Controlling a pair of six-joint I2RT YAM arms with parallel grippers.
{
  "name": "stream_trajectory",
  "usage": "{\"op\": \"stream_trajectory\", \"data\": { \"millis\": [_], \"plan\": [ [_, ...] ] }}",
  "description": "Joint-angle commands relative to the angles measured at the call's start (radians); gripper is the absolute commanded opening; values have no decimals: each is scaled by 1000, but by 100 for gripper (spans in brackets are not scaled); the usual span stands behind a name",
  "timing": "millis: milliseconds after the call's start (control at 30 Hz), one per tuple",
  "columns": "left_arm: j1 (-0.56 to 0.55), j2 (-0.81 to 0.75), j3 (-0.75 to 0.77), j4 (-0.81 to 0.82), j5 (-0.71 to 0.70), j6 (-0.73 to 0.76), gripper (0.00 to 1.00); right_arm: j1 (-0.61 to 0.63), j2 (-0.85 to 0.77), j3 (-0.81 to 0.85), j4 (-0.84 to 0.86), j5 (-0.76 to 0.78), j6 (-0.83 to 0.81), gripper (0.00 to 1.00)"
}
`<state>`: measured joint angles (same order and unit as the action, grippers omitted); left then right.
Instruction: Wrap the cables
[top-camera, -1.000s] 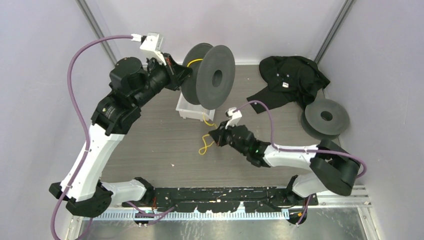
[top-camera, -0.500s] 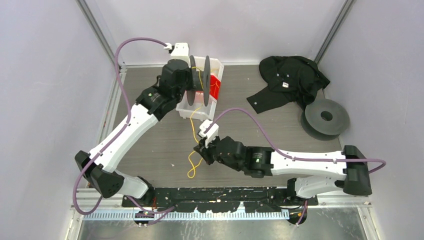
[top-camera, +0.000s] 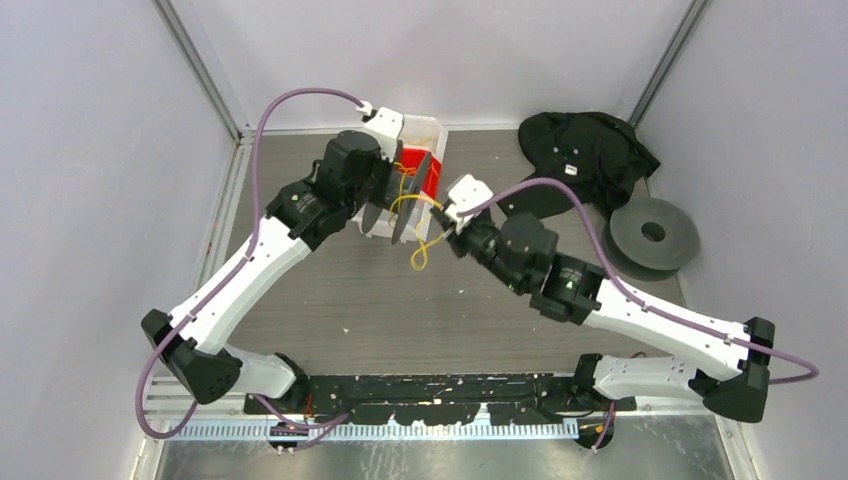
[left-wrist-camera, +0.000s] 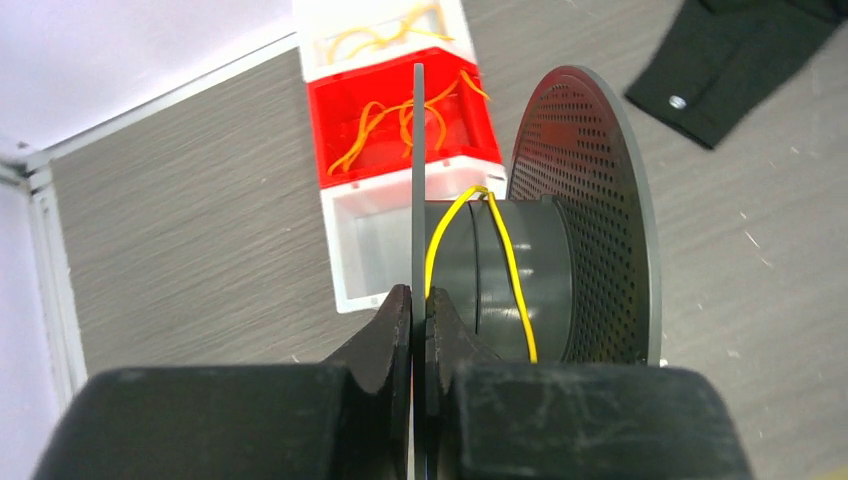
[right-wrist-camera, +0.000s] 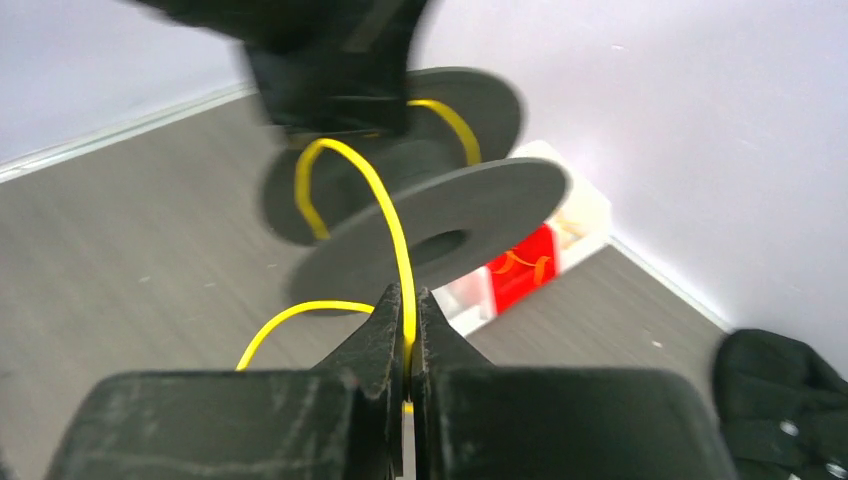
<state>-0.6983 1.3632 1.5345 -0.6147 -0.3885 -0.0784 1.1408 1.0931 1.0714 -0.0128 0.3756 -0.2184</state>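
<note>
The left arm (top-camera: 250, 270) rises from the lower left of the top view towards the upper middle. In its wrist view, the left jaws are pressed together on the thin edge of the near flange of a dark grey spool (left-wrist-camera: 590, 210), holding it above the table (top-camera: 330, 290) with its axis roughly level. A yellow cable (left-wrist-camera: 510, 260) runs over the spool's hub, between the two flanges, in about one turn.

Behind the spool, at the top middle of the top view, a white bin (top-camera: 432, 125) stands against the back wall. Its red middle compartment (left-wrist-camera: 380, 110) holds a tangle of more yellow cords (left-wrist-camera: 400, 125), and a few more lie in the white compartment beyond it.

From the hub the cable arcs right to the right jaws, which are closed and pinching it. In the blurred right wrist view the cord rises out of the fingertips in a bow to the spool, and a second loop leaves to the left. In the top view a slack loop hangs just below and between the spool and the right jaws.

The right arm (top-camera: 620, 310) stretches from the lower right corner towards the middle. At the upper right a black cloth (top-camera: 585, 155) lies crumpled, with a second grey spool (top-camera: 652, 235) flat on the table just below it
</note>
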Motion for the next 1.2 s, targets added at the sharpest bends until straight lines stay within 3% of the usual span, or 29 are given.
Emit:
{"op": "stream_trajectory", "data": {
  "millis": [0, 467, 767, 967, 1167],
  "plan": [
    [-6, -112, 0, 8, 187, 98, 0, -118, -24, 47, 41, -72, -60, 0],
    [-6, -184, -49, -220, 480, 310, 0, -439, -46, -22, -25, -119, -7, 1],
    [-6, -180, 17, -358, 662, 343, 0, -568, -28, -60, -44, -214, 46, 0],
    [-4, -246, 112, -310, 715, 275, 0, -578, -17, -90, -147, -349, 53, 1],
    [-4, -293, 164, -177, 732, 159, 0, -579, -74, -190, -117, -439, 130, 1]
  ]
}}
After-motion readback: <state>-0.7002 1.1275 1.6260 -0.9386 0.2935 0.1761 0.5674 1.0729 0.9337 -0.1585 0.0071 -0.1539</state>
